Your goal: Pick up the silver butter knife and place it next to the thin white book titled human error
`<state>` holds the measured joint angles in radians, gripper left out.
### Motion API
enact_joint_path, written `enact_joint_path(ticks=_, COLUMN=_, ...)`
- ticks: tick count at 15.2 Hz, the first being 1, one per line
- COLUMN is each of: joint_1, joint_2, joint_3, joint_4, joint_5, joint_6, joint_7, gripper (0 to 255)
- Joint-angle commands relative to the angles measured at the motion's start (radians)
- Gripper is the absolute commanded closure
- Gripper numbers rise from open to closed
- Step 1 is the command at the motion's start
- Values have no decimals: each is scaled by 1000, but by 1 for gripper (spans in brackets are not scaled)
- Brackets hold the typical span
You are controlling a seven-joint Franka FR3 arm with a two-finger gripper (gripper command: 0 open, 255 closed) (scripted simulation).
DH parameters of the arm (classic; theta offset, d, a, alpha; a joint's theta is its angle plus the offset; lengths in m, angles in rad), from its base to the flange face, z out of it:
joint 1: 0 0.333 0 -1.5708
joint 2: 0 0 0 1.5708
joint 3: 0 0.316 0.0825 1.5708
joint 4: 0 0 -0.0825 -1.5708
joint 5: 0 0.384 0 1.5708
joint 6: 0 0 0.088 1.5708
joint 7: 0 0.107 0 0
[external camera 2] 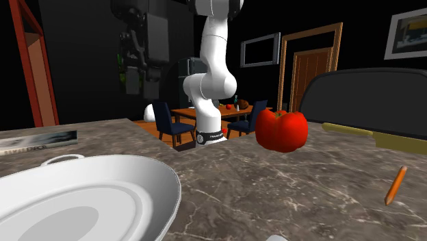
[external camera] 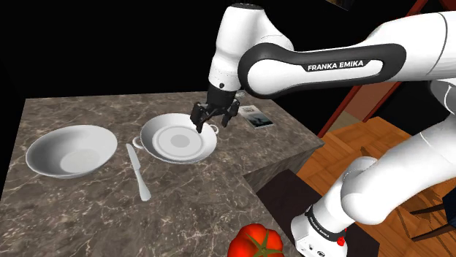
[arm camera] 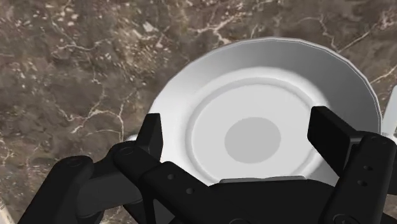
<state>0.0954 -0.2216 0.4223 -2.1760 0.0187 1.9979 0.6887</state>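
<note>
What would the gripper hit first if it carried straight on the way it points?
Probably the white handled dish: it sits centred between the gripper's open fingers, though height above it is unclear.

In the shoulder view my gripper (external camera: 214,123) hangs over the right bowl (external camera: 177,140) on the counter (external camera: 190,201), knife (external camera: 137,171) between it and the left bowl (external camera: 71,150), book (external camera: 257,117) behind-right, tomato (external camera: 255,242) at the near edge.

A brown, white-veined marble counter (external camera: 183,212) stands over a warm wooden plank floor (external camera: 358,142). The dark walls behind carry a brown panelled wooden door (external camera 2: 311,77) and a grey-framed picture (external camera 2: 259,49). Dark blue chairs (external camera 2: 166,116) surround a small wooden dining table (external camera 2: 183,110). A red-brown wooden frame (external camera 2: 35,68) rises at the second exterior view's left.
</note>
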Motion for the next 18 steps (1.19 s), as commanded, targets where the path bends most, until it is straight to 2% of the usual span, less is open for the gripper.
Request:
enact_joint_path(ticks=1, joint_1=8, joint_2=67, joint_3=32, joint_4=46, joint_5=-19, joint_6=10, joint_7=56, gripper=0)
enact_joint_path(ticks=8, joint_1=61, joint_2=338, joint_3=104, joint_4=237, joint_5=-137, joint_6=32, joint_7=247, gripper=0)
enact_joint_path(ticks=14, joint_1=161, joint_2=586, joint_3=108, joint_4=457, joint_5=-249, joint_6=4, joint_7=384, gripper=0)
enact_joint_path(ticks=17, joint_1=225, joint_2=711, joint_3=96, joint_4=593, joint_5=-293, joint_6=-26, joint_7=432, gripper=0)
enact_joint_path(ticks=18, joint_1=232, joint_2=723, joint_3=94, joint_4=606, joint_5=-296, joint_6=-29, joint_7=435, gripper=0)
